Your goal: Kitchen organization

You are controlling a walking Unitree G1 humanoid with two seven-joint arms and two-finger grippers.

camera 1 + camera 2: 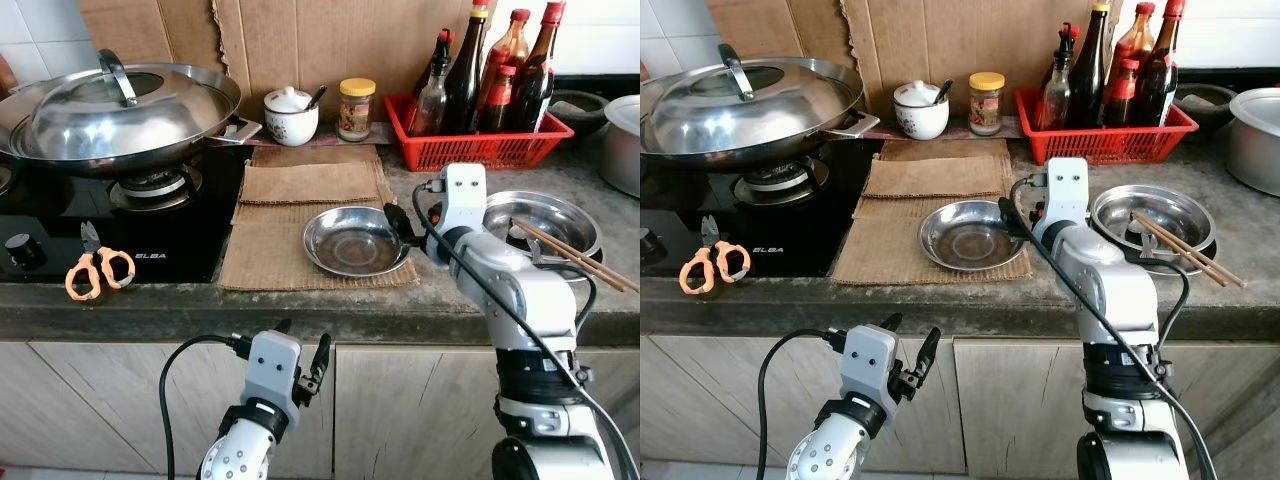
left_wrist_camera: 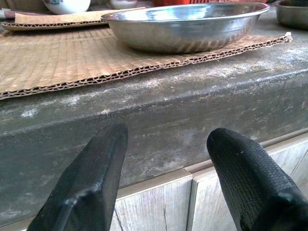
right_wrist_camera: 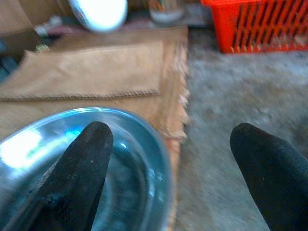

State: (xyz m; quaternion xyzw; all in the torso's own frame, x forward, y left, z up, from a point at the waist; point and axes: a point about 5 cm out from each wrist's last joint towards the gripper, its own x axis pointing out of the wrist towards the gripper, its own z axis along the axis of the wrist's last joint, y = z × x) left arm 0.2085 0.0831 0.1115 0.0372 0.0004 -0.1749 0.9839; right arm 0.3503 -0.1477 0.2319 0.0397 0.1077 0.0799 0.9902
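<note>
A shallow steel bowl (image 1: 355,240) sits on a corrugated cardboard mat (image 1: 300,200) on the stone counter. My right gripper (image 1: 400,225) is open and straddles the bowl's right rim; in the right wrist view one finger (image 3: 82,168) hangs over the bowl (image 3: 130,187) and the other over bare counter. My left gripper (image 1: 303,345) is open below the counter's front edge, in front of the cabinet doors, facing the bowl (image 2: 185,26) from beneath. A second steel bowl (image 1: 545,220) to the right holds a pair of chopsticks (image 1: 570,255).
A lidded wok (image 1: 115,110) sits on the gas hob at left, with orange-handled scissors (image 1: 95,268) by the hob's front edge. At the back stand a white lidded jar (image 1: 290,115), a yellow-lidded jar (image 1: 356,108) and a red basket (image 1: 480,145) of bottles. A metal pot (image 1: 625,145) stands far right.
</note>
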